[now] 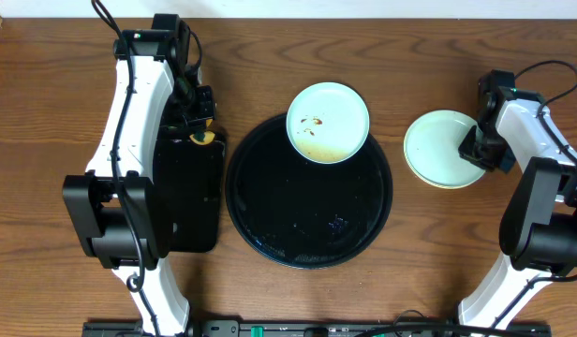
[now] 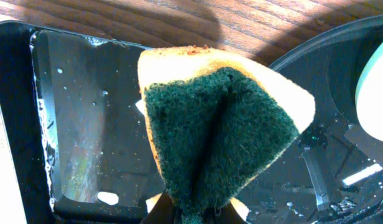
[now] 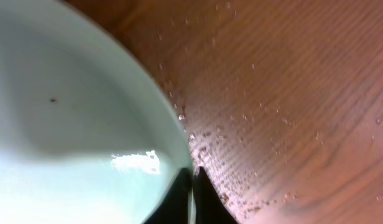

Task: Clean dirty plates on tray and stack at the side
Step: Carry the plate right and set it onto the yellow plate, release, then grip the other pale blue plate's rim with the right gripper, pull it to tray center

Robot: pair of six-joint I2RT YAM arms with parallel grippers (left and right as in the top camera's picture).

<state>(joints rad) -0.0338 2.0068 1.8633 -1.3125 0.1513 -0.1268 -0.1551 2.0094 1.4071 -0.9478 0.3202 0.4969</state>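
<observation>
Seen from above, a brown wooden tabletop (image 1: 410, 56) holds a large round glossy black tray (image 1: 307, 220) at its centre. A pale blue smeared plate (image 1: 328, 122) sits at the far edge of that tray, overlapping its rim, with brown specks and a brown streak inside it. To the right of the tray, apart from it on the bare wood, lies a stack of two plates: a clean pale blue top plate (image 1: 438, 145) resting on a pale yellow plate (image 1: 448, 183), of which only a thin edge shows. The right tool (image 1: 478, 150) is at the right side of this stack; its wrist view shows its two dark fingertips (image 3: 207, 202) closed tightly on the rim of the top plate, with water droplets scattered on the wood beside it. On the left, a rectangular black tray (image 1: 190, 211) lies just beside the round tray, wet and flecked with white spots. The left tool (image 1: 199, 124) is over its far end, clamped shut on a sponge (image 2: 222, 137), yellow with a dark green scouring face, which is pinched into a fold.
</observation>
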